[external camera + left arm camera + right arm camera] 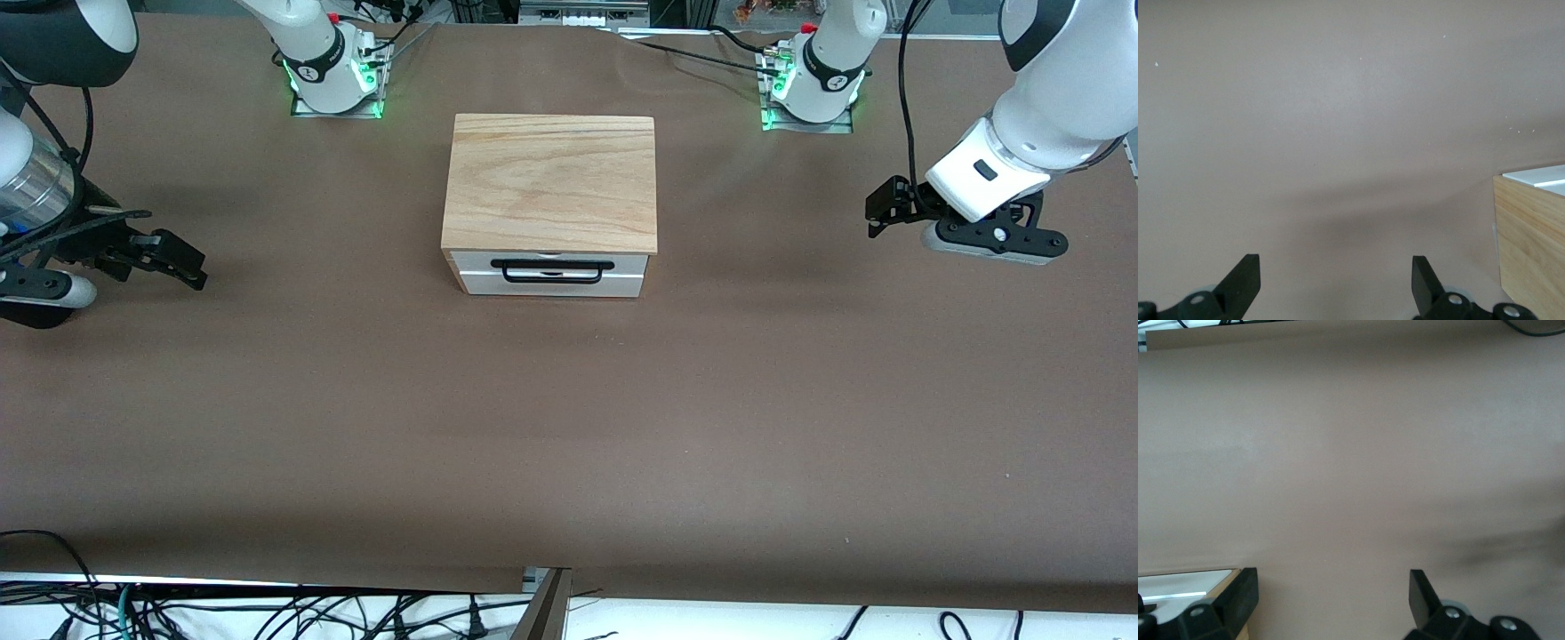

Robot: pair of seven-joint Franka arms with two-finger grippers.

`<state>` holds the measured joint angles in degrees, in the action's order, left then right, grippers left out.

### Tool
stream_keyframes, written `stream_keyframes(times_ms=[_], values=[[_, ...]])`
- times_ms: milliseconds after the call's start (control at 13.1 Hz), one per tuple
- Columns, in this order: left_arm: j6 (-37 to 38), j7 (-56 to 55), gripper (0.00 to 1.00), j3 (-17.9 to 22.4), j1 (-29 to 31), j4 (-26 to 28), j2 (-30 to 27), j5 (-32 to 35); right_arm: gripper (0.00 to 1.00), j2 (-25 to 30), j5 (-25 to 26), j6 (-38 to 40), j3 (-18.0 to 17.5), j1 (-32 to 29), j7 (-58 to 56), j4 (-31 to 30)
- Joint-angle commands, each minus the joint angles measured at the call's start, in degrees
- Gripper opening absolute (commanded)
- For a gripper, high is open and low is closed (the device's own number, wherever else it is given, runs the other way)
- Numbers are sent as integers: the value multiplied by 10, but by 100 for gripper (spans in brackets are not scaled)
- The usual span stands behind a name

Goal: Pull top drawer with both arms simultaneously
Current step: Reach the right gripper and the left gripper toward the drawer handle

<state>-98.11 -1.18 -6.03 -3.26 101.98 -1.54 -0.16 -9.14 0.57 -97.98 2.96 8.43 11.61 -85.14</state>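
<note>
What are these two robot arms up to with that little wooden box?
Nothing is being handled yet. A small wooden cabinet sits mid-table, its top drawer shut, with the black bar handle facing the front camera. The left end effector hangs open over the table at the left arm's end; the right end effector hangs open at the right arm's end. Neither touches the drawer.
</note>
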Motion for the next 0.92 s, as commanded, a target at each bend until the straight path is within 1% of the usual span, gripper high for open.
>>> stream_keyframes(times_ms=[0, 77, 153, 306, 459, 536, 689, 765, 842], values=[[16, 7, 100, 1, -3, 0, 6, -41, 100, -12, 0, 7, -6, 3, -4, -2], [17, 7, 100, 1, -3, 0, 10, -68, 100, -17, 1, 7, -7, 11, -5, -3], [17, 7, 100, 1, -3, -1, 15, -82, 100, -34, 1, 9, -7, 21, -5, -3], [17, 8, 100, -3, -14, -1, 31, -115, 100, -39, 1, 17, -7, 32, -4, -5], [15, 10, 100, -4, -17, -1, 51, -187, 100, -59, -5, 12, -7, 48, 2, -5], [15, 10, 100, -3, -16, -1, 63, -235, 100, -70, -40, 10, -7, 49, -3, -5], [13, 24, 100, -5, -17, -1, 89, -304, 100, -91, -162, 4, -6, 44, -4, -5], [12, 55, 100, -6, -17, -1, 105, -343, 100, -108, -197, -12, -6, 45, -9, -5], [12, 92, 100, -6, -16, -1, 122, -388, 100, -124, -220, -33, -7, 48, -21, -5]])
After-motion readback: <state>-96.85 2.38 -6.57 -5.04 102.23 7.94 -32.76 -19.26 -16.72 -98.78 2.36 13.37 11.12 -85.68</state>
